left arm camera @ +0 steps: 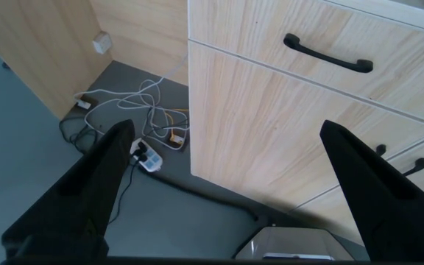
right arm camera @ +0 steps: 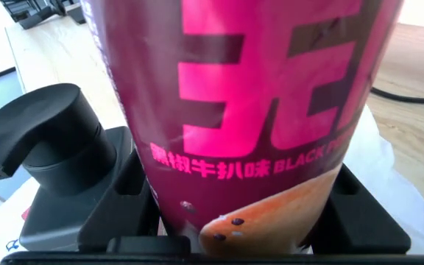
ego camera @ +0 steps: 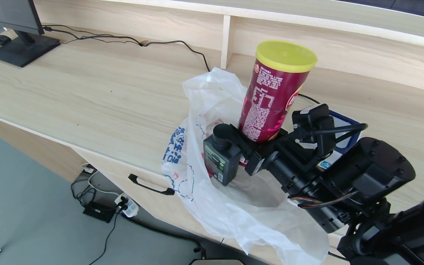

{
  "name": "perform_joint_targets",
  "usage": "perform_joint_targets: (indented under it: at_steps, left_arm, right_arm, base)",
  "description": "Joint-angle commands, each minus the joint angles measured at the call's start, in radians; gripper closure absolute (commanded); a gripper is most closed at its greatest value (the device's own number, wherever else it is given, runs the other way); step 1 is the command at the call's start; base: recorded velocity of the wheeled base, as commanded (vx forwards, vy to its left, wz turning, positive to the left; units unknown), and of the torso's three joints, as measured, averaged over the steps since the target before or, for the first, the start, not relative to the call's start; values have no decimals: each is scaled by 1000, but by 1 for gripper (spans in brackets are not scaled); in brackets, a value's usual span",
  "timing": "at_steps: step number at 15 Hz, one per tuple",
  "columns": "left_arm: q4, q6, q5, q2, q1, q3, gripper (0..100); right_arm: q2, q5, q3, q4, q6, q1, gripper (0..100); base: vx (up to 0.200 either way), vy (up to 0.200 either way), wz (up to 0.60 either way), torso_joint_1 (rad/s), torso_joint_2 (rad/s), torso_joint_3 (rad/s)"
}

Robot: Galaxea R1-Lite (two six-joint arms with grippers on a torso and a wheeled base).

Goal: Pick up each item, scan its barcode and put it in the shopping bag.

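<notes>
Head view: one wood counter (ego camera: 87, 92) carries one monitor (ego camera: 9, 14), cut off at the frame edge, and one shopping bag (ego camera: 204, 95) at its front edge. The right gripper (ego camera: 261, 141) pinches the base of one red can (ego camera: 271, 99), which stands upright above the bag.

Left wrist view: the left gripper (left arm camera: 227, 129) is spread wide over grey floor (left arm camera: 20, 125), beside the drawer fronts (left arm camera: 271, 110).

Right wrist view: the can's top is cut off.

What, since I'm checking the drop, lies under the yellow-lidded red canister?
The open white plastic shopping bag on the wooden counter. The right gripper, shut on the red canister, covers its base.
</notes>
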Motion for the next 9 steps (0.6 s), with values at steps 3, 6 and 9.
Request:
perform_joint_targets:
  at_steps: [3, 6, 9]
  left_arm:
    - [-1, 0, 0, 2, 0, 0, 0]
    - [-1, 1, 0, 2, 0, 0, 0]
    - [-1, 0, 0, 2, 0, 0, 0]
  right_arm:
    - [6, 0, 2, -1, -1, 1, 100]
    - [11, 0, -12, -1, 7, 1, 0]
    - [6, 0, -12, -1, 15, -10, 0]
  base:
    - [0, 0, 0, 0, 0, 0]
    - [0, 0, 0, 0, 0, 0]
    - [0, 0, 0, 0, 0, 0]
